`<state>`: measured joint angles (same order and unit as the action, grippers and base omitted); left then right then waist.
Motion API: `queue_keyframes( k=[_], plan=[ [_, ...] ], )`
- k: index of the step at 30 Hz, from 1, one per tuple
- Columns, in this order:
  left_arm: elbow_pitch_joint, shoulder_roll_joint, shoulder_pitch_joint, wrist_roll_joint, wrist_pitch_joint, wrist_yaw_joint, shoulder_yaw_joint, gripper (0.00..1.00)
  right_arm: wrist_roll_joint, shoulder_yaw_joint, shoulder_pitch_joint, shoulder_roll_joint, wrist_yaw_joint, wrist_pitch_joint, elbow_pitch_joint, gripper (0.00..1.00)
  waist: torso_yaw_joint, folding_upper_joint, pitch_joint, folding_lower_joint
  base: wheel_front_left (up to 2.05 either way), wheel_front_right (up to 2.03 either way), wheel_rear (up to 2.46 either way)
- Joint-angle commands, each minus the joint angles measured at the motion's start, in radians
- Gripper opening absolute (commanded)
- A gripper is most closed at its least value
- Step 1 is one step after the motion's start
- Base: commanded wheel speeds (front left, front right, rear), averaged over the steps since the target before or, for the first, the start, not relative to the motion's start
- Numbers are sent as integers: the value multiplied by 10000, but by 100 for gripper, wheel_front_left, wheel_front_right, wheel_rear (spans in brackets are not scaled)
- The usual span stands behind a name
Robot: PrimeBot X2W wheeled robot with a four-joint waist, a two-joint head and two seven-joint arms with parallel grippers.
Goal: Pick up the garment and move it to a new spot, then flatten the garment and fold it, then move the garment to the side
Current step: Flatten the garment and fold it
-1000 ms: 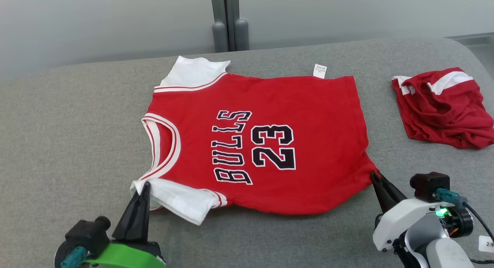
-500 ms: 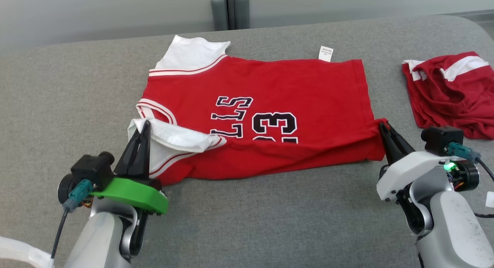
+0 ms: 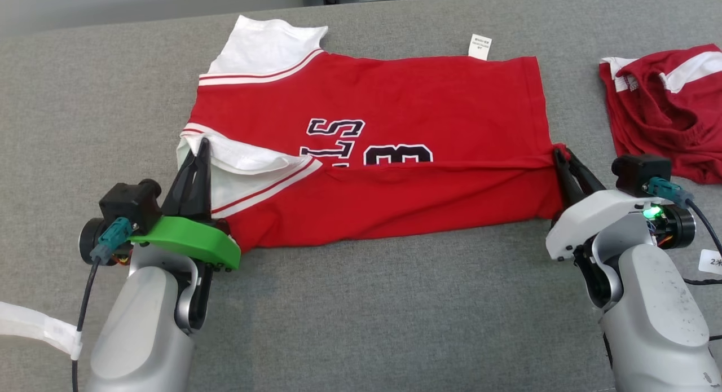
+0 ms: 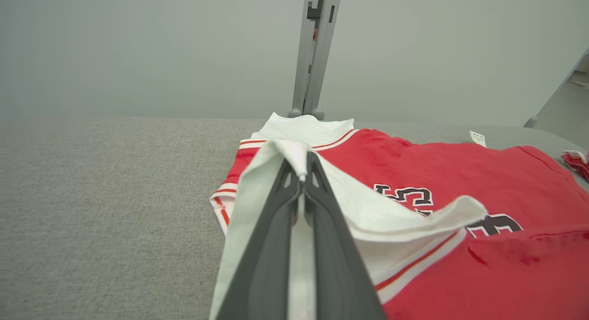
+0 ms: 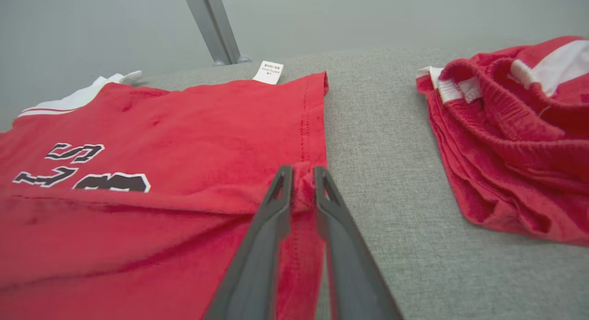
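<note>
Garment (image 3: 395,98) is laid on the table (image 3: 361,313), mid-width, neck end to the left and hem end to the right. Near half is doubled over onto the far half, and the fold line is run left-right along the near side. Near sleeve (image 3: 248,166) is laid on top of the body at the left. Far sleeve (image 3: 265,42) is spread at the far-left corner. Tag (image 3: 480,46) is stuck out past the far edge, toward the right.

Left pincer (image 3: 201,145) is set at the near sleeve's left end, with cloth caught between its fingers. Right pincer (image 3: 559,155) is set at the doubled hem corner on the right, cloth likewise caught.

Second garment (image 3: 665,115) is piled at far right, well apart from the hem. Post (image 4: 317,53) is stood behind the table's far edge.
</note>
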<state>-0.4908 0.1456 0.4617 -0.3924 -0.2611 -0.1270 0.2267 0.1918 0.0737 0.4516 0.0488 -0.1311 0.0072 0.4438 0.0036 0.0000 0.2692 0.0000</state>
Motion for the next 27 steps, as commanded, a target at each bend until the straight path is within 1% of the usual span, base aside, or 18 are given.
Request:
queue_keyframes(
  k=[1, 2, 3, 4, 5, 10, 13, 19, 23, 27],
  plan=[
    [71, -23, 53, 139, -48, -28, -174, 5, -7, 30, 158, 38, 9, -259, 86, 100, 4, 0, -46, 0, 0, 0, 0],
    [130, -45, 14, 199, -50, -29, -262, 26, 5, -7, 174, 33, 9, -398, 111, 100, 6, 0, -74, 0, 0, 0, 0],
    [176, -67, -65, 262, -49, -30, -376, 41, 3, -38, 194, 33, 9, -546, 147, 100, 6, 0, -124, 0, 0, 0, 0],
    [194, -95, -145, 319, -50, -32, -455, 83, -28, -60, 195, 33, 9, -638, 165, 100, 5, 0, -164, 0, 0, 0, 0],
    [237, -129, -229, 381, -50, -33, -535, 100, -86, -97, 179, 35, 9, -750, 168, 100, 3, 0, -226, 0, 0, 0, 0],
    [443, -230, -589, 577, -48, -46, -651, 100, -276, -146, -158, 36, 9, -1076, 61, 100, 2, 0, -565, 0, 0, 0, 0],
    [655, -244, -936, 499, -43, -51, -566, 100, -415, -129, -472, 36, 9, -1166, -96, 100, 13, 0, -836, 0, 0, 0, 0],
    [1064, -85, -1916, 107, -42, -51, -582, 100, -638, -45, -1325, 34, 9, -1293, -585, 100, 61, 0, -1424, 0, 0, 0, 0],
    [1028, -2, -2667, -236, -41, -52, -636, 100, -691, -56, -1928, 34, 9, -1275, -938, 100, 115, 0, -1743, 0, 0, 0, 0],
    [848, 42, -3273, -746, 498, -53, -651, 100, -607, -106, -2435, 34, 9, -1201, -1228, 100, 169, 0, -1895, 0, 0, 0, 0]
  ],
)
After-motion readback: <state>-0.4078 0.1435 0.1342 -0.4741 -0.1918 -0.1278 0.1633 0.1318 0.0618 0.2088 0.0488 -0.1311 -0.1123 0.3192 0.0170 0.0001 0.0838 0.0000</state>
